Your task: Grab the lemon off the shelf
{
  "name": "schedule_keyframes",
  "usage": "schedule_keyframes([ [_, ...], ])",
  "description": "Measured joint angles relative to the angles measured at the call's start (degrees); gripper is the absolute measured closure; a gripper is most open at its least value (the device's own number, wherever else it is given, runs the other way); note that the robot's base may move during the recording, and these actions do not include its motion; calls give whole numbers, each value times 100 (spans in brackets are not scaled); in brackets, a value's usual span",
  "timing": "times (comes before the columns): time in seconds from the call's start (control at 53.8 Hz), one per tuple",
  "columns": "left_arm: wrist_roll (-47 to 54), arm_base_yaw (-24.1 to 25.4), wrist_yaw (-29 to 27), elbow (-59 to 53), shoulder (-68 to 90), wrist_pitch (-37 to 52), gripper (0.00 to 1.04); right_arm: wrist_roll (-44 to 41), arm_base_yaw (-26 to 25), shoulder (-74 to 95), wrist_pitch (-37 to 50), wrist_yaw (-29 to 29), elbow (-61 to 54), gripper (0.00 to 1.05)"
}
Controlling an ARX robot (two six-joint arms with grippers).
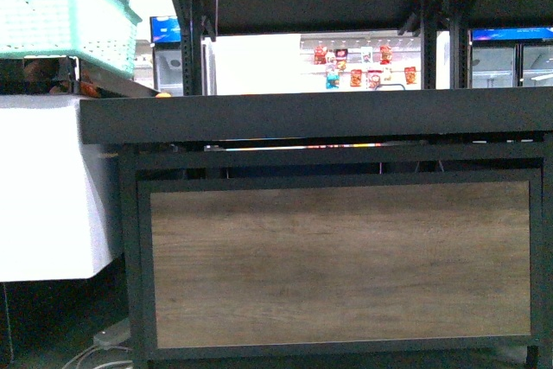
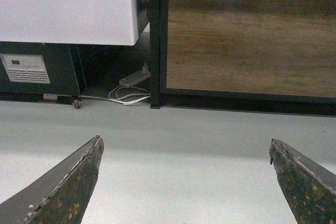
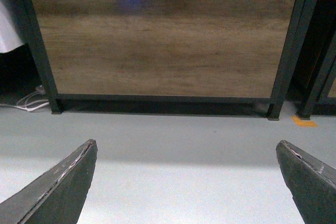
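Nothing is picked yet. No lemon shows: the shelf (image 1: 337, 114) presents its dark tray edge-on, hiding whatever lies on it. The left end effector (image 2: 185, 142) and right end effector (image 3: 186, 142) gape wide and empty, low over the floor, facing the wood panel (image 1: 337, 265). A green basket (image 1: 60, 10) sits at ten o'clock; the tray's front lip likely blocks a reach.

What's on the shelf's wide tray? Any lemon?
The front view meets the tray edge-on, so its lip hides the top; no lemon shows. Only an orange sliver peeks over its left end. Wrist views show the wood panel and floor.
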Motion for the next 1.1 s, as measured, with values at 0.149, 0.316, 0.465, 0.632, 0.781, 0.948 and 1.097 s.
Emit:
schedule_keyframes([
  [0.149, 0, 0, 4, 0, 0, 0, 8, 0, 0, 0, 0, 0, 0, 2],
  [0.316, 0, 0, 2, 0, 0, 0, 8, 0, 0, 0, 0, -2, 0, 2],
  [0.465, 0, 0, 0, 0, 0, 0, 8, 0, 0, 0, 0, -2, 0, 2],
  [0.632, 0, 0, 2, 0, 0, 0, 8, 0, 0, 0, 0, -2, 0, 2],
  [0.781, 0, 0, 0, 0, 0, 0, 8, 0, 0, 0, 0, -2, 0, 2],
  [0.948, 0, 0, 0, 0, 0, 0, 8, 0, 0, 0, 0, -2, 0, 2],
  [1.097, 0, 0, 2, 0, 0, 0, 8, 0, 0, 0, 0, -2, 0, 2],
])
